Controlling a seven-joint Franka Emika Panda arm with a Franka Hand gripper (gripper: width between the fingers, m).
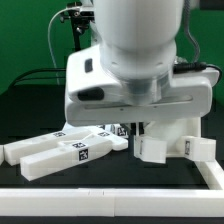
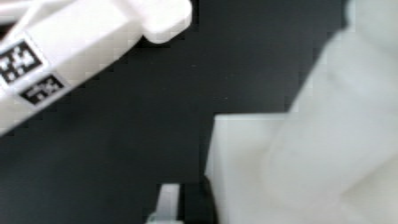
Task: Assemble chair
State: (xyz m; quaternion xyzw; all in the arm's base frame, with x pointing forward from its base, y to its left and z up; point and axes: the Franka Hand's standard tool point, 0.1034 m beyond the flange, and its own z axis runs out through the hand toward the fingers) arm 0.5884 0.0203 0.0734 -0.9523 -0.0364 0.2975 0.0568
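White matte plastic chair block [image 1: 165, 147] sits just beside my gripper [image 1: 138, 131], toward the exterior view's right. The jaws are pinched together, apparently on something thin. Long tagged white bars [image 1: 60, 150] lie opposite.

Exterior view: bright, even light from overhead, low-res and soft all over. Glossy robot arm [image 1: 135, 40] nearly blown out on its upper housing and shaded on the underside, with a dark shadow pocket beneath it over the black table [image 1: 25, 120]. White chair bars [image 1: 60, 150] well lit; tags [image 1: 83, 152] read only as dark squares. Green backdrop [image 1: 30, 40] dim and flat. Wrist view: heavy blur, nothing sharp. Close chair piece [image 2: 320, 140] fully out of focus, with a pale grey-green cast and smeared edges. Tags here are smudged but contrasty. Table is flat black with no texture.
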